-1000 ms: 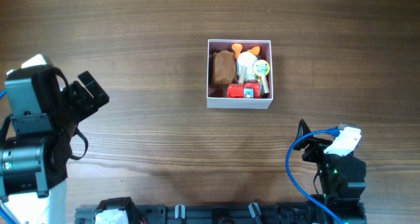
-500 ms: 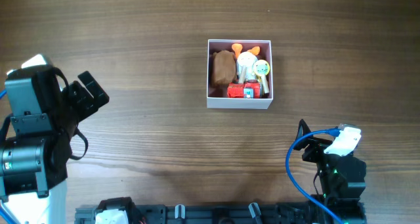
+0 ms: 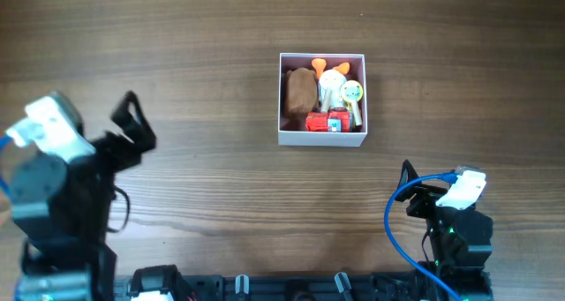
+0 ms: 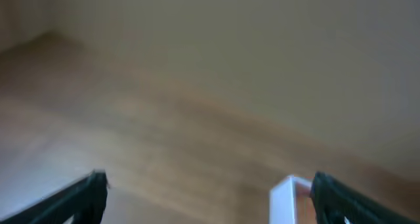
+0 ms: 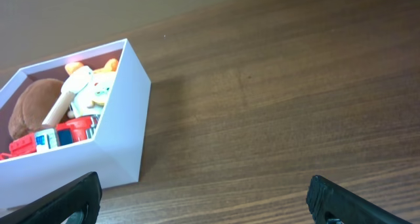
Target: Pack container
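The container is a square white box with a pink inside, standing right of centre at the back of the table. It holds a brown plush, a white and orange toy and a red toy car. My left gripper is open and empty, far to the left of the box. Its wrist view is blurred and shows one white box corner between the spread fingers. My right gripper is open and empty near the front right. In the right wrist view the box lies ahead to the left of the open fingers.
The wooden table bears nothing else besides the box. A blue cable loops round the right arm's base. A black rail runs along the front edge.
My left arm has swung and tilted, its wrist and white camera housing now higher and turned. The right arm and the box have not moved.
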Motion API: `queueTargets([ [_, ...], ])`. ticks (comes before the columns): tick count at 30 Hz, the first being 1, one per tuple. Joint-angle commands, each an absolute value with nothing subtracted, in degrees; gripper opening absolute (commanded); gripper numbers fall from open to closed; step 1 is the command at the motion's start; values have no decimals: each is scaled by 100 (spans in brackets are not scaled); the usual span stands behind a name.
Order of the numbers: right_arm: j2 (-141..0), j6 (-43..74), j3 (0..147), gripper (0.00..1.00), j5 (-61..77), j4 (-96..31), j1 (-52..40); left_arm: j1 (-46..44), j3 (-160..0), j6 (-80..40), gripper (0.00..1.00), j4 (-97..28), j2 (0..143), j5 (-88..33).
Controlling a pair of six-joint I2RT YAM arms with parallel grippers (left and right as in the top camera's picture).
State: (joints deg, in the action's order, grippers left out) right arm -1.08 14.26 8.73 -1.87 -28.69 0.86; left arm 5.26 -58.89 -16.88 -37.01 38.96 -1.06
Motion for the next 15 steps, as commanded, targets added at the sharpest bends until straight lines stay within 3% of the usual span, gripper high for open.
queueTargets([
  [1, -21, 1518, 864, 100, -119, -2858, 115, 532, -4311, -1236, 100, -2716, 3153, -1479],
  [8, -21, 1520, 864, 100, -119, -2858, 115, 106, -1833, -1238, 100, -1313, 1850, -1750],
  [15, -21, 1520, 864, 100, -119, -2858, 115, -27, -482, -1238, 100, -1072, 716, -1824],
])
